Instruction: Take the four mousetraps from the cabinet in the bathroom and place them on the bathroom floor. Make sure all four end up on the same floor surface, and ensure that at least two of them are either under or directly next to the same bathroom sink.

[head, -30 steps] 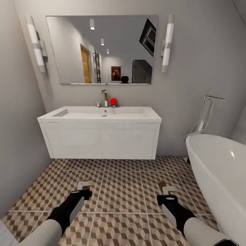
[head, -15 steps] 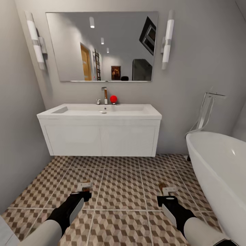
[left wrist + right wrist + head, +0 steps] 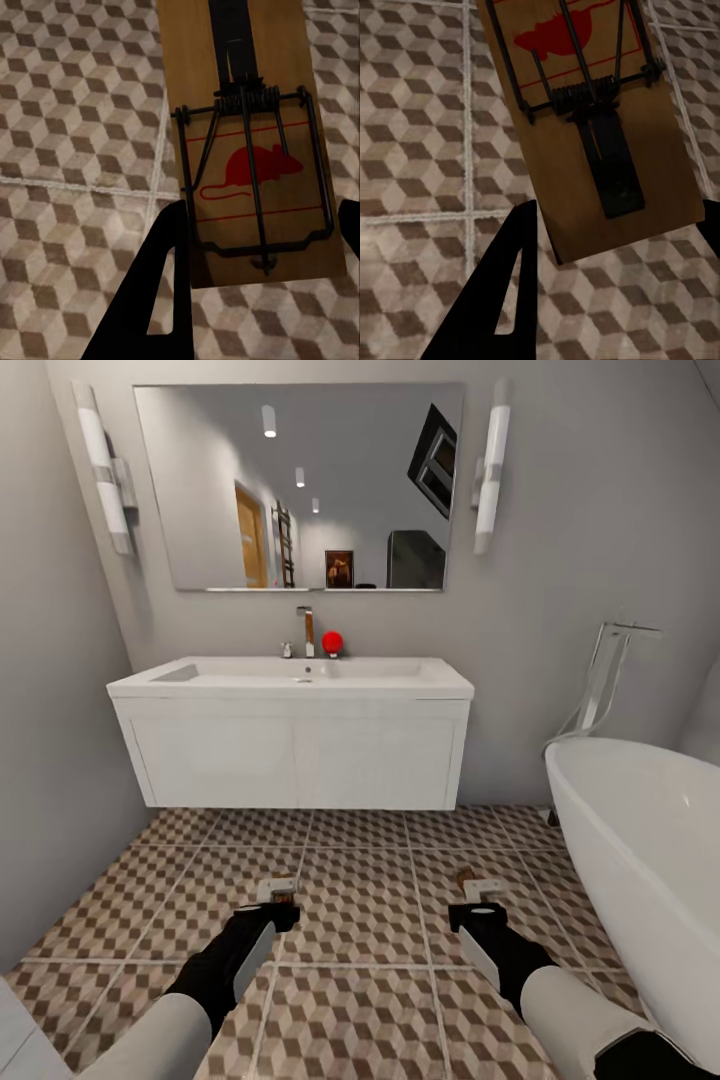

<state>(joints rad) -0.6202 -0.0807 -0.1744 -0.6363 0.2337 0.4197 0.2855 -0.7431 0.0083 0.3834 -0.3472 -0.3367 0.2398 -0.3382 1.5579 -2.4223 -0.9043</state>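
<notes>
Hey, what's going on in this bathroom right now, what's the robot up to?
The robot faces the white sink with both arms stretched low over the patterned floor. Its left hand grips one mousetrap, and its right hand grips another mousetrap. Both traps are held above the tiles in front of the sink, with the bathtub off to the right.

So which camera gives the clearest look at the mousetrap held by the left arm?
The left wrist view: the mousetrap fills it, showing the red mouse print and wire bar between the left end effector fingers. The head view shows it small, above the tiled floor.
</notes>
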